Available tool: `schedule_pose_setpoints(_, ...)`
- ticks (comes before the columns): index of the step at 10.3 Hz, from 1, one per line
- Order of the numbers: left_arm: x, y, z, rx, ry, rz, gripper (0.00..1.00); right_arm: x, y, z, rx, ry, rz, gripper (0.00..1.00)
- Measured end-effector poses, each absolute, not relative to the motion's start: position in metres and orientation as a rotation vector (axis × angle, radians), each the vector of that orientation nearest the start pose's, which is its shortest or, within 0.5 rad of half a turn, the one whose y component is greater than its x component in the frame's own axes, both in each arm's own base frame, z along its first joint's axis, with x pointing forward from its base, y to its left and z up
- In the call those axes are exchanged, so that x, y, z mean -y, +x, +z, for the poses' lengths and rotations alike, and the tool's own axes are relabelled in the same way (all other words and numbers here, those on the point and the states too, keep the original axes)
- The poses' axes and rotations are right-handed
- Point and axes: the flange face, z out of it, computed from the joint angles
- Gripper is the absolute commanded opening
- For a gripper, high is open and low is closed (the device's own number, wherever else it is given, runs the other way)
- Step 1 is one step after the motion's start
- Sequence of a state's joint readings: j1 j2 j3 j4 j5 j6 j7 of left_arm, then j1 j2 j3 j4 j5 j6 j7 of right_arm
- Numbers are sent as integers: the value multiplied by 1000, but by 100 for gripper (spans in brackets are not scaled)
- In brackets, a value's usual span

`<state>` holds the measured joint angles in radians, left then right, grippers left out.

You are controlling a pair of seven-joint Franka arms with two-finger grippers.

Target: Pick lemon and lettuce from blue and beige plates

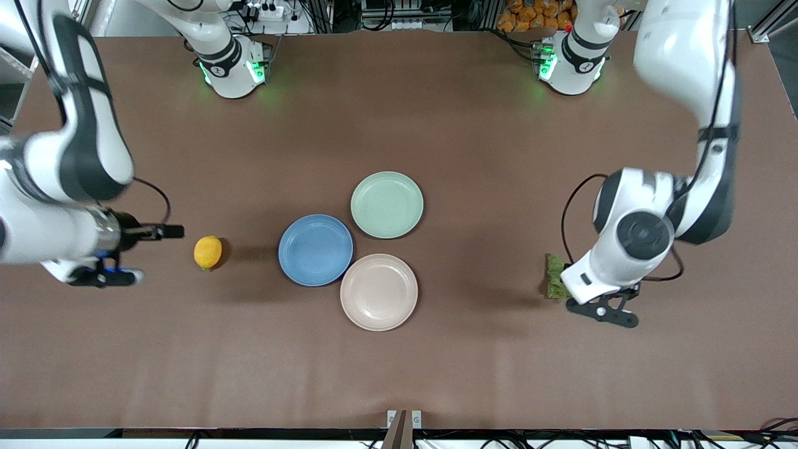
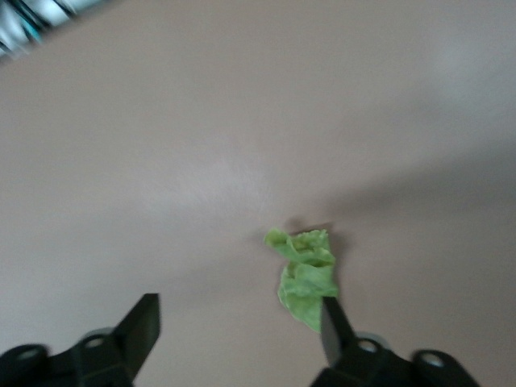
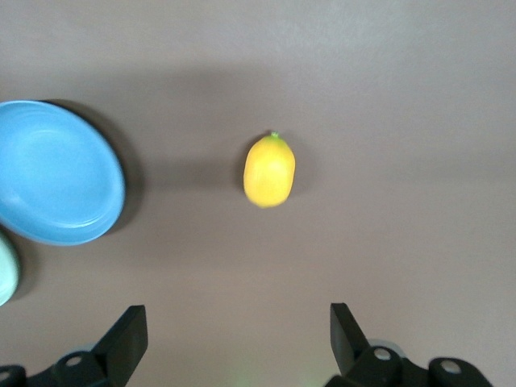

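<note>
Even overhead light, soft shadows, blurred left wrist view

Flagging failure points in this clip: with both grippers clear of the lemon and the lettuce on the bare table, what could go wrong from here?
1. The lettuce lies flat and thin on the table; the open left gripper sits off-centre, high above the table, so it may close on air if it comes straight down.
2. The lemon is rounded; the open right gripper is well clear of it, but a later touch could set it rolling.

pale green plate [image 1: 386,204] | on brown table [image 1: 474,368] | mid-table, empty
</note>
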<state>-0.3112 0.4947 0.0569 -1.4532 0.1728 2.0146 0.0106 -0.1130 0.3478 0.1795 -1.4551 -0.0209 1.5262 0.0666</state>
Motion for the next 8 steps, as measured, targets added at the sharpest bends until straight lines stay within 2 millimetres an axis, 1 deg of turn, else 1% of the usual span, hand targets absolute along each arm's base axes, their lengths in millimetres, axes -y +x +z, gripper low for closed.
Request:
schedule_pose_setpoints(1, 180, 670, 459, -491, -2949, -165, 100, -30, 618, 508, 10, -3104, 380, 100)
schedule_pose_setpoints(2, 181, 654, 498, -425, -3015, -168, 100, -33, 602, 544, 14, -3119, 324, 100)
schedule_pose_setpoints(3, 178, 641, 524, -301, -3111, -145, 100, -32, 588, 574, 7, -3131, 267, 100)
schedule_pose_setpoints(4, 172, 631, 539, -181, -3181, -105, 100, -29, 574, 598, -5, -3142, 221, 100)
schedule_pose_setpoints(5, 168, 624, 550, -102, -3208, -71, 100, -27, 561, 615, -14, -3149, 200, 100)
schedule_pose_setpoints(6, 165, 615, 561, -59, -3211, -36, 100, -27, 550, 623, -16, -3155, 201, 100)
schedule_pose_setpoints(7, 163, 604, 574, -47, -3210, -7, 100, -28, 544, 620, -15, -3157, 216, 100)
schedule_pose_setpoints(8, 160, 594, 588, -39, -3210, 3, 100, -29, 542, 613, -13, -3157, 243, 100)
